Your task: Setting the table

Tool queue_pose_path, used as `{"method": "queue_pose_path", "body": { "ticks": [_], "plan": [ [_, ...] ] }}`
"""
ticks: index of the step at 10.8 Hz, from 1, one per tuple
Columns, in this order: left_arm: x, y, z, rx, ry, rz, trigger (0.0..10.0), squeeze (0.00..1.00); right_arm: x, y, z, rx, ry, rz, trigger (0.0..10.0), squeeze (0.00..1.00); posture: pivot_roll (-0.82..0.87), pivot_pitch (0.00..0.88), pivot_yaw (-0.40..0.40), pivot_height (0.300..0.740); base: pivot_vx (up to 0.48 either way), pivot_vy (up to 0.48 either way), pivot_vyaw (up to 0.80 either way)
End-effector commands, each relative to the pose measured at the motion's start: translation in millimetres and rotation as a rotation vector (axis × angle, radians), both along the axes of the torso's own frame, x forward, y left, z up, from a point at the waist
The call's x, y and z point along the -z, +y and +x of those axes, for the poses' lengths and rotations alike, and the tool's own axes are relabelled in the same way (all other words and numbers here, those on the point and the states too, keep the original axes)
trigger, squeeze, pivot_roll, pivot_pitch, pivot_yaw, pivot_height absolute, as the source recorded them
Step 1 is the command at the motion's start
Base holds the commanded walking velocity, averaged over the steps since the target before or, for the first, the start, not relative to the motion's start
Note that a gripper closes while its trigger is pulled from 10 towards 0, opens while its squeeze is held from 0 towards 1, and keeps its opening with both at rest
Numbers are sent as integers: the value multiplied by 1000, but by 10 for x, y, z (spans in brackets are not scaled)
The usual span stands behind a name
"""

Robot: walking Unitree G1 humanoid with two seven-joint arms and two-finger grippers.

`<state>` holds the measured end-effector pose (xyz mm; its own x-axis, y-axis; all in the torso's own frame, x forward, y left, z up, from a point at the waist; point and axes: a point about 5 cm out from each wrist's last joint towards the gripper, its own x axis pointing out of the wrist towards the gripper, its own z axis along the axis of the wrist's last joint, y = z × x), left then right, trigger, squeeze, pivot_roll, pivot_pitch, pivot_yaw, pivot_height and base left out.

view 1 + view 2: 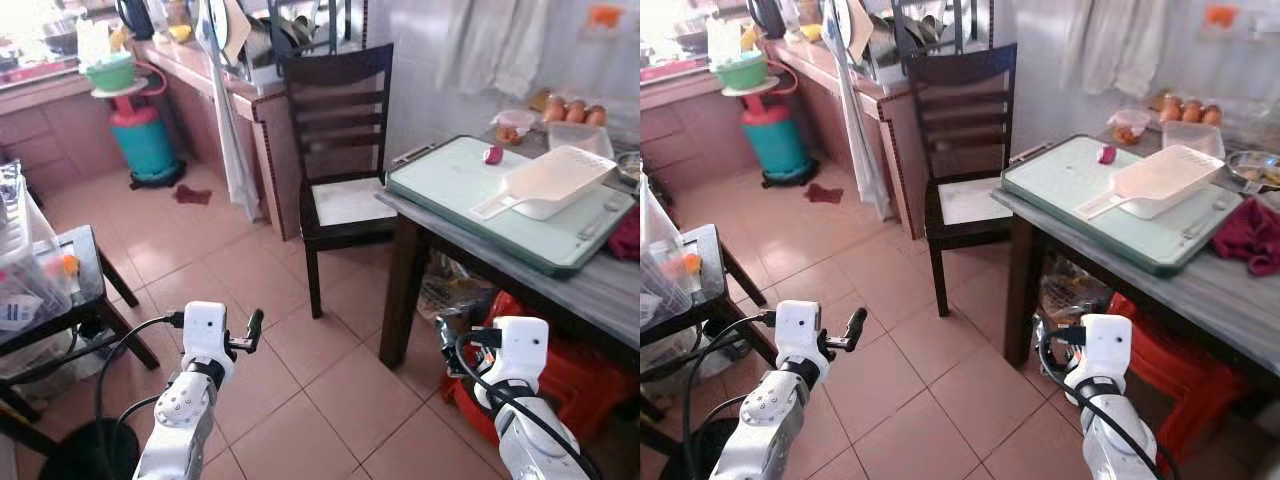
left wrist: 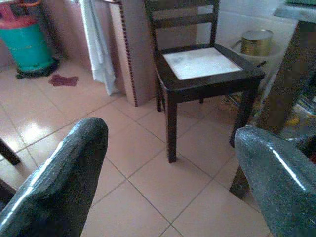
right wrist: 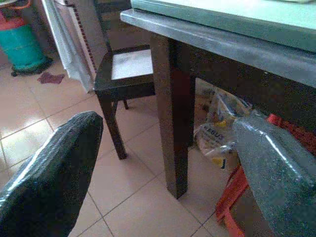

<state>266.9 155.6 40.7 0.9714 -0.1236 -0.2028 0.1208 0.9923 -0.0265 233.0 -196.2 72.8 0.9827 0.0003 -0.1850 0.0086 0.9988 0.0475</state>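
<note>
A grey table (image 1: 600,288) stands at the right with a pale green tray (image 1: 450,182) on it. On the tray lie a white plastic scoop-shaped dish (image 1: 550,180) and a small pink thing (image 1: 493,154). Behind them are eggs (image 1: 575,110) and a clear box (image 1: 582,136); a maroon cloth (image 1: 1250,235) lies at the tray's right end. My left gripper (image 2: 168,133) is open and empty, at about tabletop height and aimed at the chair. My right gripper (image 3: 168,123) is open and empty too, at about tabletop height and facing the table leg (image 3: 173,118).
A dark wooden chair (image 1: 340,200) stands against the table's left end. A red plastic stool and bags sit under the table. At the left is a low black table (image 1: 88,268) with plastic boxes. A teal gas cylinder (image 1: 145,140) and a hanging towel (image 1: 230,130) are by the counter.
</note>
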Motion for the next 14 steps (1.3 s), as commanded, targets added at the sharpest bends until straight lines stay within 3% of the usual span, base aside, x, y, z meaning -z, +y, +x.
{"method": "queue_pose_path", "body": {
  "ticks": [1,2,7,14],
  "plan": [
    [-24,27,22,-4,-11,37,10000,0,-8,-23,23,19,-2,-7,10000,0,-126,0,78,740,0,0,0],
    [-23,19,23,-7,-11,36,10000,0,11,-2,11,3,19,31,10000,0,-124,0,79,740,0,0,0],
    [-18,19,36,-29,-1,65,10000,0,-8,-24,12,22,2,39,10000,0,-123,0,83,740,0,0,0],
    [-13,41,24,-38,3,82,10000,0,-16,-31,40,23,-4,31,10000,0,-113,0,79,740,-278,0,0]
  ]
}}
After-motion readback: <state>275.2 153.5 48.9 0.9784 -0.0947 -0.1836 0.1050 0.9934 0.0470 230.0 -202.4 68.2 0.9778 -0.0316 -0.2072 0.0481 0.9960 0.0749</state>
